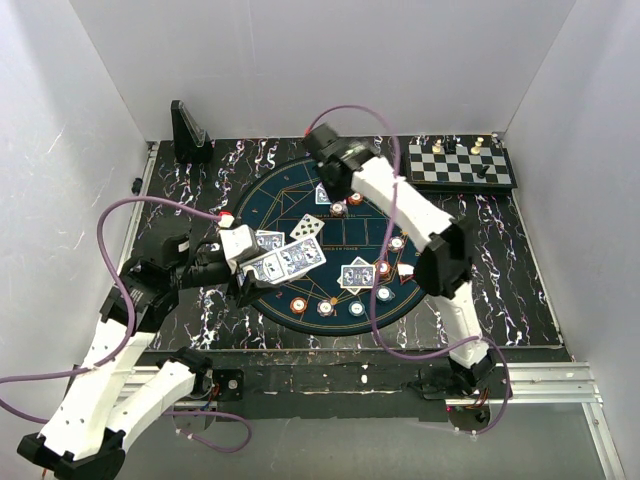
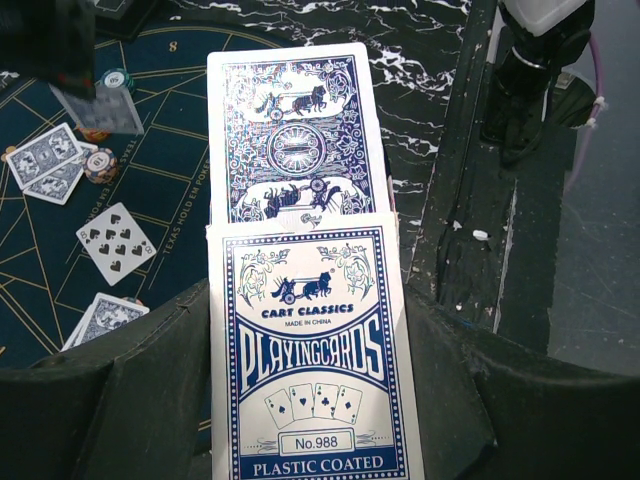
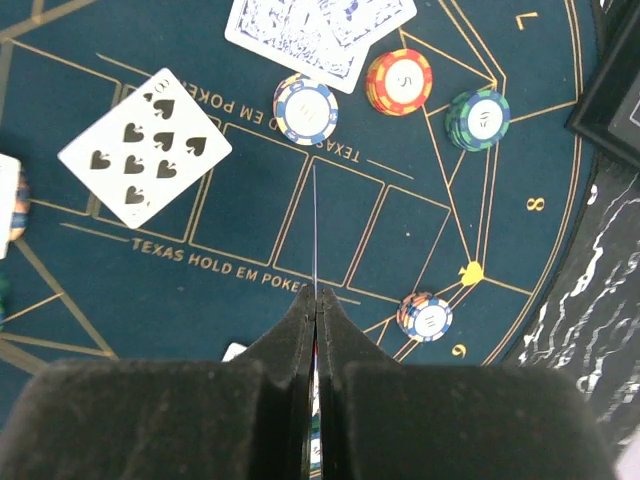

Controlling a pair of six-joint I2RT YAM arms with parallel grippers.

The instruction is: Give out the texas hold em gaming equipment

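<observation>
right gripper (image 3: 316, 300) clamped on one playing card (image 3: 314, 225), edge-on, long axis straight ahead of it, above the poker mat (image 3: 250, 230) toward the far edge of the bench (image 1: 520, 280); left gripper (image 1: 250, 268), nearer the left edge, grips the card box (image 2: 315, 370)

The left arm (image 1: 100, 350) rises from its base at seven o'clock of the top view, folds at an elbow near nine, and reaches toward three o'clock. The left claw (image 2: 310, 400) has both dark fingers (image 2: 120, 400) pressed on the sides of a card pack (image 2: 315, 370). The right arm (image 1: 400, 205) climbs from five o'clock, bends near three, and slants toward twelve. The right claw (image 3: 316, 305) has its jaws closed together, nipping a card (image 3: 314, 230) edge-on
</observation>
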